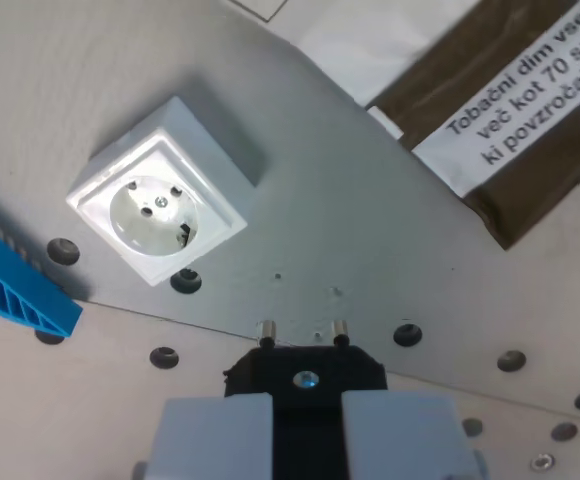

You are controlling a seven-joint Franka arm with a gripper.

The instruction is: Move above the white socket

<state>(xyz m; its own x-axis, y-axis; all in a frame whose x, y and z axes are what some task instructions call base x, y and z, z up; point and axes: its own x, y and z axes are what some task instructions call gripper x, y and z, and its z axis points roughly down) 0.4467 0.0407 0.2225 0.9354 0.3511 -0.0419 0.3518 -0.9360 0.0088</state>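
Jaws (305,425) pinching black two-pin plug (304,372), square glossy white socket (157,205) upper left, apart

White socket (158,204) up-left of plug-holding hand (305,425)

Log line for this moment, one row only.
pincer shut on black plug | white socket up-left in wrist view | not yet above | blue part left

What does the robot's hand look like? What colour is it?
Only the tip of the gripper shows, at the bottom of the wrist view. It has two pale grey, blocky fingers with flat faces and squared edges, standing side by side. They look smooth and plain, with no writing or stickers on them. No cables can be seen, and the rest of the arm is out of the picture.
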